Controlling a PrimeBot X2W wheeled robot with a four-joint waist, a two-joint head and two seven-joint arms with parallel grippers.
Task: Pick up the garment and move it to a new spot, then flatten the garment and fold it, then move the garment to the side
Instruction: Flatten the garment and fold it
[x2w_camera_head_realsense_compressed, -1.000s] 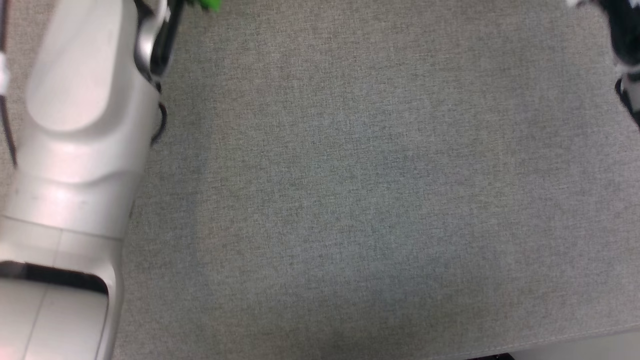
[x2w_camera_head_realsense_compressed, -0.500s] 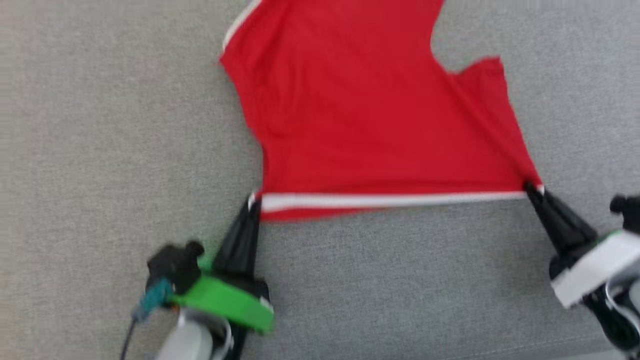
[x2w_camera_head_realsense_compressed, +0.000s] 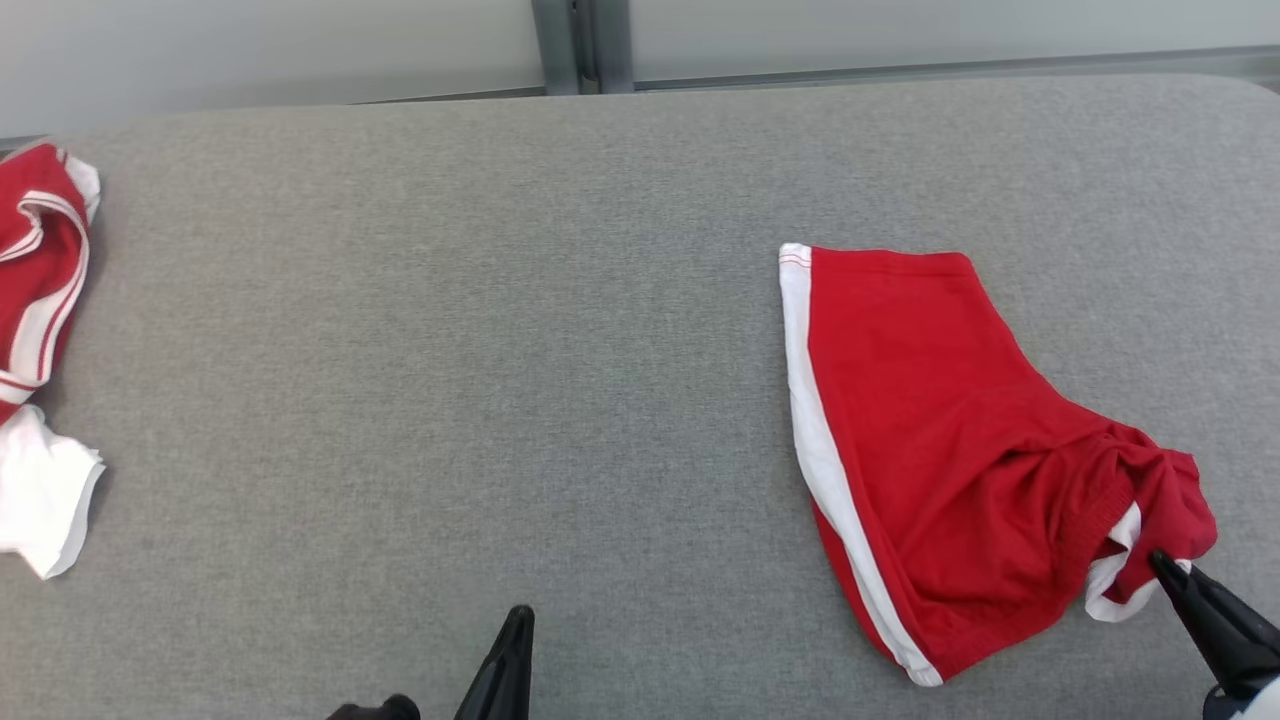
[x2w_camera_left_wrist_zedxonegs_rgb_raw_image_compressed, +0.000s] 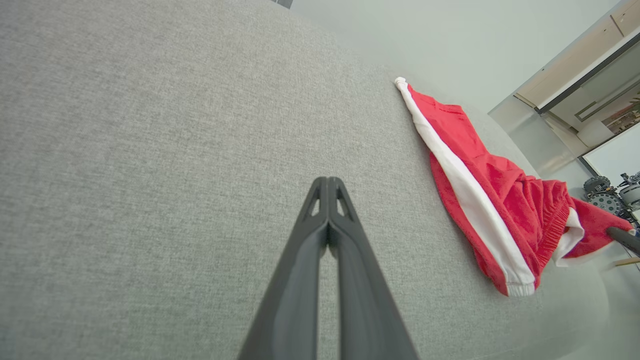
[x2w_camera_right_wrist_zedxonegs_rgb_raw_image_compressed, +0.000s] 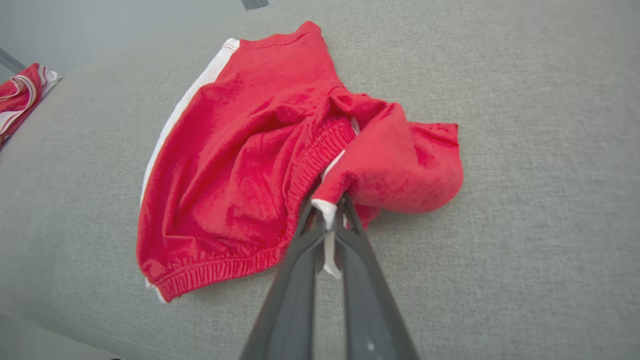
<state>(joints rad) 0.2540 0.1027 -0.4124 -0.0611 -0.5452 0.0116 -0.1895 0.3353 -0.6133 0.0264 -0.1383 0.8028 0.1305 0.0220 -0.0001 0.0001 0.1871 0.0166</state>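
Note:
The garment (x2w_camera_head_realsense_compressed: 930, 440), red shorts with a white side stripe, lies folded over on the right part of the grey table (x2w_camera_head_realsense_compressed: 450, 350). Its near end is bunched up. My right gripper (x2w_camera_head_realsense_compressed: 1160, 562) is shut on a white-trimmed corner of that bunched end; in the right wrist view the corner of the garment (x2w_camera_right_wrist_zedxonegs_rgb_raw_image_compressed: 240, 165) is pinched in the tips of the right gripper (x2w_camera_right_wrist_zedxonegs_rgb_raw_image_compressed: 327, 210). My left gripper (x2w_camera_head_realsense_compressed: 520, 615) hovers at the near middle of the table, shut and empty, well left of the garment. The left wrist view has the left gripper (x2w_camera_left_wrist_zedxonegs_rgb_raw_image_compressed: 327, 182) closed over bare cloth, with the garment (x2w_camera_left_wrist_zedxonegs_rgb_raw_image_compressed: 480, 200) off to its right.
A crumpled red-and-white garment (x2w_camera_head_realsense_compressed: 40, 270) and a white cloth (x2w_camera_head_realsense_compressed: 40, 490) lie at the table's left edge. The table's rounded far edge meets a pale wall (x2w_camera_head_realsense_compressed: 300, 50). Bare grey surface stretches between the two piles.
The head view has shifted a lot. Half a second ago both grippers held the striped hem stretched between them; now the left gripper is off the garment and the garment lies doubled over at the right.

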